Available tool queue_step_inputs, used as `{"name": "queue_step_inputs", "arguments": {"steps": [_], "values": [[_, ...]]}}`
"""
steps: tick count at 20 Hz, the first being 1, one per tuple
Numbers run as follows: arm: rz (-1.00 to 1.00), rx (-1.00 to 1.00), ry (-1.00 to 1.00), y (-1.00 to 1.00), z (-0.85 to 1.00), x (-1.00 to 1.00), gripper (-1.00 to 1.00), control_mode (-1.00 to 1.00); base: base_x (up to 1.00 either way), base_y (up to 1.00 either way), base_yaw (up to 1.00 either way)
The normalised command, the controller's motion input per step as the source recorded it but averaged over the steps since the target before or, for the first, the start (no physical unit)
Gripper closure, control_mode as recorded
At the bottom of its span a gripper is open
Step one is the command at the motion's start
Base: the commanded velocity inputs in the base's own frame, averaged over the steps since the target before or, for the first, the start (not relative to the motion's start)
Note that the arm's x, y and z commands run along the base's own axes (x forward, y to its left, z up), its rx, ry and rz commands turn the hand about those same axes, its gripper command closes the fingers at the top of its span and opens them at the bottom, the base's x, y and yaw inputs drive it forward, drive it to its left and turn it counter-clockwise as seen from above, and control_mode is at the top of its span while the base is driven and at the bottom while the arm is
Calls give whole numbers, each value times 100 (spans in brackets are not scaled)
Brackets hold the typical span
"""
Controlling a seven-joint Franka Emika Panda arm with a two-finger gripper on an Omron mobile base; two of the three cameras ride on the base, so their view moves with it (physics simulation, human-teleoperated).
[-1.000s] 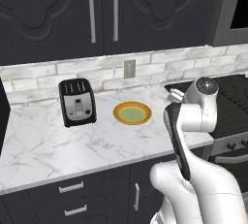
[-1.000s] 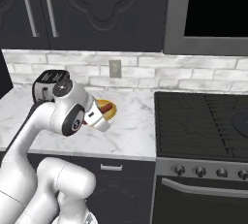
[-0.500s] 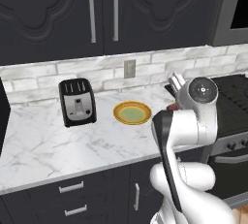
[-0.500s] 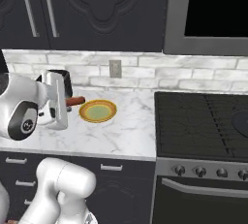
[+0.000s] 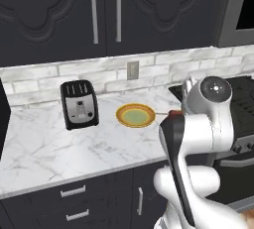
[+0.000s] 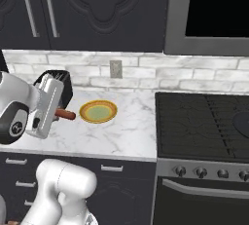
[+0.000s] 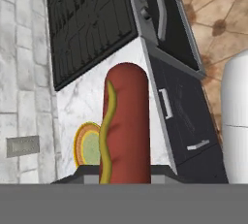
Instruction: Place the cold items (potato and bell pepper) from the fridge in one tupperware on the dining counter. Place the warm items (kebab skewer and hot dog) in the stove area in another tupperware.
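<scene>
arm swung rightward, hot dog [image 7: 125, 126] carried along

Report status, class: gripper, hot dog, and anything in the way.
Gripper shut on hot dog, held up above the counter. Yellow plate sits bare; toaster beside it. No tupperware in sight.

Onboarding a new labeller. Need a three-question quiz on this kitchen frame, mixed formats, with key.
1. True or false: the red-brown hot dog with a yellow mustard stripe lies on the round yellow plate with the green centre.
2. What stands left of that plate on the white marble counter: A) black two-slot toaster, B) kettle, C) pan?
3. Fill in: the gripper is ____ on the hot dog.

Key: 1 false, it is held above the counter; 2 A; 3 shut.
</scene>
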Motion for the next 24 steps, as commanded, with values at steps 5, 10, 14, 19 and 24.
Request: {"name": "queue_step_inputs", "arguments": {"steps": [5,10,14,19,24], "values": [[-1,7,-7,2,-5,-3,100,-100,0,0,0],[-1,1,-15,4,0,-20,100,-100,0,0,0],[0,0,0,0,0,0,100,100,-80,-18,-4],[0,0,0,0,0,0,100,100,-100,-35,4],[0,0,0,0,0,0,100,100,-100,-35,20]]}}
